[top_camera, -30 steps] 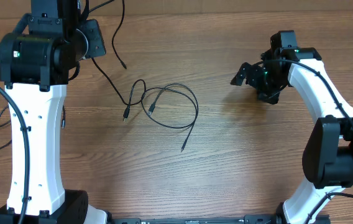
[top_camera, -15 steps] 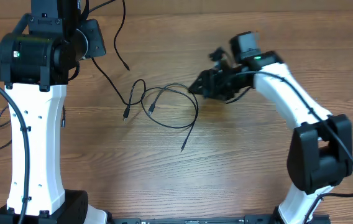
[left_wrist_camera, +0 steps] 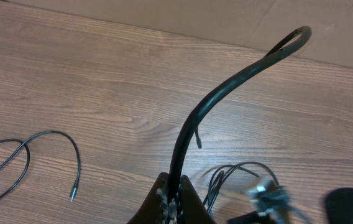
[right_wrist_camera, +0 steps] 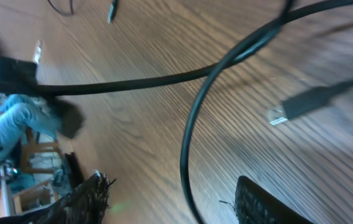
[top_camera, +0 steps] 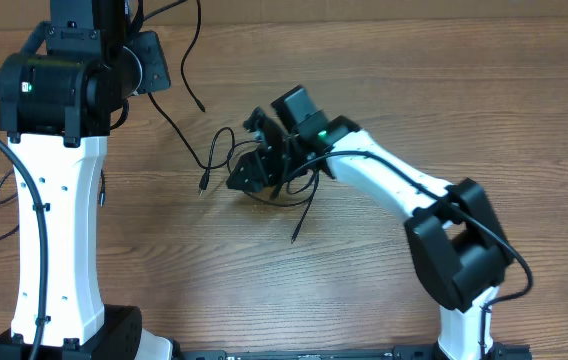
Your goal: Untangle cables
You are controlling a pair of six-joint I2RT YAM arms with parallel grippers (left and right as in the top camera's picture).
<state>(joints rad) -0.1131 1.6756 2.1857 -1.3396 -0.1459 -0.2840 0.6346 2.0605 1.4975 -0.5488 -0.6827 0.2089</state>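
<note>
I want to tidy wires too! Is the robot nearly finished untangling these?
Not yet. Nothing looks done: the cables cross and loop together. In hand: the left fingers pinch one cable, and the right fingers hang open over the tangle. Left to do: grab it, pull the cables apart, lay them separately.

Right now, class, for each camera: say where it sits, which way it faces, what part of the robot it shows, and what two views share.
Overhead: above the table, looking straight down; both arms, right gripper over the cables.
Left wrist: on the left arm, facing across the table; left gripper closed on a black cord.
Right wrist: close above the cables; its open fingers at the bottom.
Shared: overhead and left wrist both show the right gripper.
</note>
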